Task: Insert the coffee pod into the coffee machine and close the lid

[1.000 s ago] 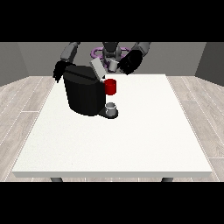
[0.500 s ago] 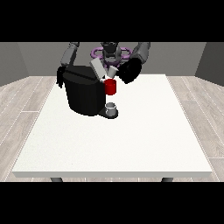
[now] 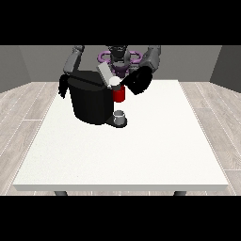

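The black machine (image 3: 92, 101) stands on the table (image 3: 141, 150), lid (image 3: 104, 74) raised, a pod (image 3: 114, 82) at its top. The hand at the view's right (image 3: 138, 82) hovers beside the pod; the other hand (image 3: 62, 87) hangs behind the machine. I cannot tell either hand's grip.

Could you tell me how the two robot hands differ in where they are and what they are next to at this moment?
The robot hand at the view's right is beside the white coffee pod and open lid, near the top of the coffee machine. The robot hand at the view's left hangs lower, against the machine's far side, away from the pod. Both are black and close to the machine.
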Motion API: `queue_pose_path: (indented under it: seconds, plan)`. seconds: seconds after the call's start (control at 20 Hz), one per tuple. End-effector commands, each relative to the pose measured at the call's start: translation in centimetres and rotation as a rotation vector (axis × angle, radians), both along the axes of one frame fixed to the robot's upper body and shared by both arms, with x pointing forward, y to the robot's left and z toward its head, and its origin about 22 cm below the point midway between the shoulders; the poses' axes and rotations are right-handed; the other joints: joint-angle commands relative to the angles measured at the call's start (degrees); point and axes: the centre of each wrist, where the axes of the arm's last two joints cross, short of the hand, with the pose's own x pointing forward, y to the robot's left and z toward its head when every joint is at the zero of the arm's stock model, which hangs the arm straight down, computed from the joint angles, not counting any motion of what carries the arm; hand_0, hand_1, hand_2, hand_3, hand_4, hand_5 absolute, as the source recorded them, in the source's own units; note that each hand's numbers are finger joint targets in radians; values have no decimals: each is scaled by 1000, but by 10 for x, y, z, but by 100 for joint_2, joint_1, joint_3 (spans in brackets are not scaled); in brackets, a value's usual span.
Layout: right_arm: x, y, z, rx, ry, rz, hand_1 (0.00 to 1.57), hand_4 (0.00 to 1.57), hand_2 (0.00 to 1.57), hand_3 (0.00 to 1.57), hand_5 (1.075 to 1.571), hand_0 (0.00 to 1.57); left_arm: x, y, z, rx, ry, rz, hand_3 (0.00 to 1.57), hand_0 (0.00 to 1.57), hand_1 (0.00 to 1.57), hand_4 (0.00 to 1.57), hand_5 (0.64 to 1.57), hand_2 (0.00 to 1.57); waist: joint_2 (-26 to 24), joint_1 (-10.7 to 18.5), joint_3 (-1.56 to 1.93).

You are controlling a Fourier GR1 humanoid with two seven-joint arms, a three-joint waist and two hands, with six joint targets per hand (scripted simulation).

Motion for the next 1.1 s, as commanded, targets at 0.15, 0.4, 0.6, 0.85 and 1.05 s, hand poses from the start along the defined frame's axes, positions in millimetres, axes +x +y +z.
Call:
queue_pose_path:
  seconds: [0.15,0.4,0.6,0.85,1.05]
  plan:
    - [12,-8,6,-23,-16,-19,0,191,0,0,1571,0,0,2,17,70,-46,-25,1437,1487,1487,703,1571,1514,326,72,2]
    - [14,15,8,-34,-2,32,0,273,0,0,1571,0,5,-4,22,31,-17,38,1360,1453,1453,645,1571,1468,195,-256,1]
    - [17,10,14,-21,-23,21,0,255,0,0,1571,0,1,22,24,47,-78,47,1386,1391,1391,593,1571,1434,324,-246,0]
    - [22,-9,12,24,-39,22,0,326,0,0,1571,0,1,12,37,19,-99,40,1258,1374,1374,554,1571,1384,490,-166,3]
    - [8,-25,-13,41,38,-83,0,347,0,0,1571,0,-1,-32,-32,-115,-85,-133,0,0,0,0,1571,0,130,381,2]
